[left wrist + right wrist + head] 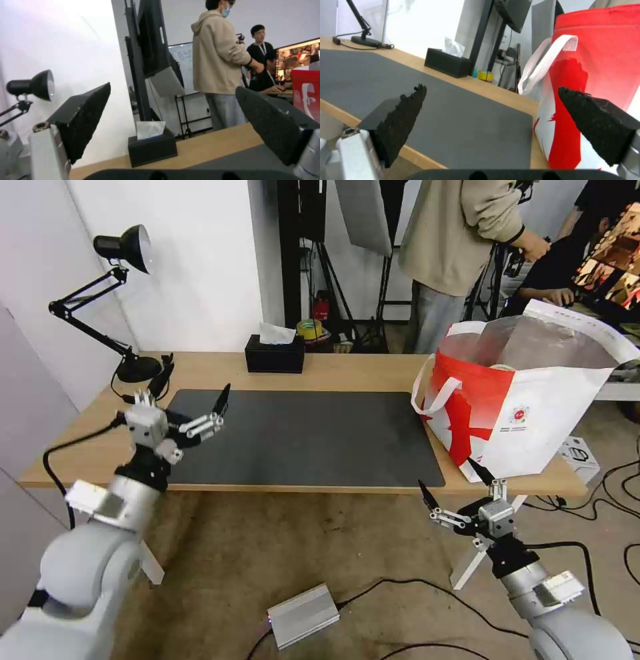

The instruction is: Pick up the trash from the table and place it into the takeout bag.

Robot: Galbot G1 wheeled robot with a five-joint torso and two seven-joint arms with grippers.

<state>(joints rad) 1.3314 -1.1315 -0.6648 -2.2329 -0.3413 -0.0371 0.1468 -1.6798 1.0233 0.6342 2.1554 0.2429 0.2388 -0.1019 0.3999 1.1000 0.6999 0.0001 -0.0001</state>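
Standing at the right end of the table (333, 373), the bag (533, 420) gapes open, its silver lining showing and one white loop handle hanging over the red patch toward the mat (300, 437). Something pale shows just inside the bag's mouth; what it is cannot be told. The mat's surface lies bare between the two arms. The left pincer (190, 400) hovers over the mat's near left corner, its black fingers (83, 120) spread wide and empty. The right pincer (453, 480) hangs just off the table's front edge, below the bag's near corner, its fingers (400, 120) likewise spread apart and gripping nothing. From the right wrist view the bag's red side sits just beside one fingertip, apart from it. A tissue box (274, 355) rests at the back edge of the table, behind the mat, and a lamp (127, 300) stands at the back left corner, its arm reaching up and to the left.
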